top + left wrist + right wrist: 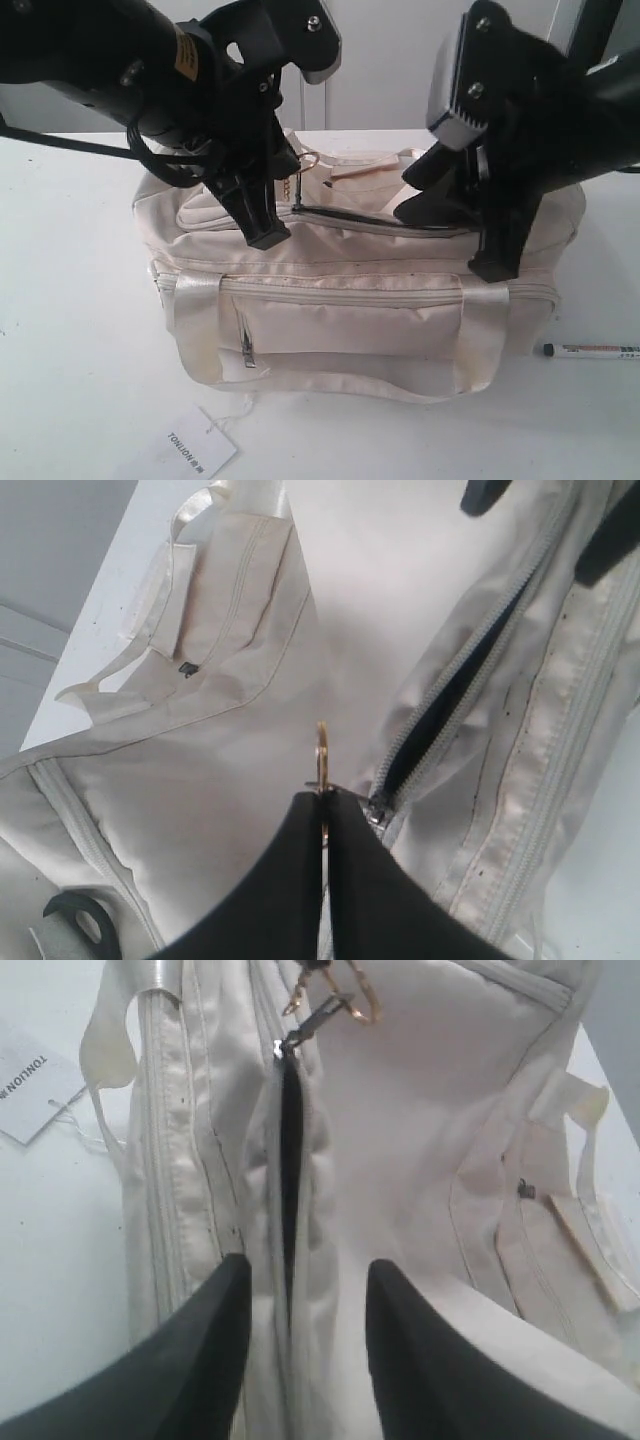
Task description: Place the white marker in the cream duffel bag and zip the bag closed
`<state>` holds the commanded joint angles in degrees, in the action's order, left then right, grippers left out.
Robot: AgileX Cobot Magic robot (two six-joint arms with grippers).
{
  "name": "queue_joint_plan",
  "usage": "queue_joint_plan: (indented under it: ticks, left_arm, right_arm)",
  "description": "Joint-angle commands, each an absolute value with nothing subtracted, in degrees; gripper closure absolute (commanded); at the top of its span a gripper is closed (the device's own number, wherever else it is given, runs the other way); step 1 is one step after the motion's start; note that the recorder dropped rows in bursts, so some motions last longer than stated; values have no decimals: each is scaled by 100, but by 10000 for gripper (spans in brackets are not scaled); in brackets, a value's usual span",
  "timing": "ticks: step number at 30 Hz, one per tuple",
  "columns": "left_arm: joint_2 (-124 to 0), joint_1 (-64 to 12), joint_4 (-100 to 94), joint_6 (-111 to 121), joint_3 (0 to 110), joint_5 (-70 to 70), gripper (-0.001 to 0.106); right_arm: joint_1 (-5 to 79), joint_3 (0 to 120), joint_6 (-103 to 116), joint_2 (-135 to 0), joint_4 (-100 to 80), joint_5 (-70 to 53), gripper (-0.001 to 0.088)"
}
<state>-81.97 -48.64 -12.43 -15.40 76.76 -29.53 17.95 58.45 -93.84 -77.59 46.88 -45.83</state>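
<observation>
The marker (592, 351) lies on the table (80, 300) just right of the bag (350, 320), lengthwise left to right, black cap toward the bag; its far end is cut off, its print too small to read. The left gripper (323, 798) pinches the gold ring pull (322, 748) of the part-open top zipper (410, 735). The right gripper (300, 1290) stands wide astride the slit. The hang tag (200, 447) reads TONLION.

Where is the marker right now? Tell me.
In the exterior view the marker lies on the table at the far right, beside the lower right corner of the bag, not inside it.
</observation>
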Motion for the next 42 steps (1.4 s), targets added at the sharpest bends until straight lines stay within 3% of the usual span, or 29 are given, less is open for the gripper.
queue_joint_plan:
  ticks: [16,20,27,42]
  left_arm:
    - [-8197,-4864,-1245,-1517,7676,-2953,1053]
    - [-8197,-4864,-1234,-1517,7676,-2953,1053]
    - [-8197,-4864,-1234,-1517,7676,-2953,1053]
    - [-8197,-4864,-2079,-1517,7676,-4208,1053]
  right_arm:
    - [2223,5845,-9445,-8450,5214,-4031,461]
    - [2223,5845,-9430,-8539,5214,-3894,544]
    - [2223,5845,-9430,-8534,5192,-3858,871]
    - [2223,5845,-8908,-8534,5167,-3674,868]
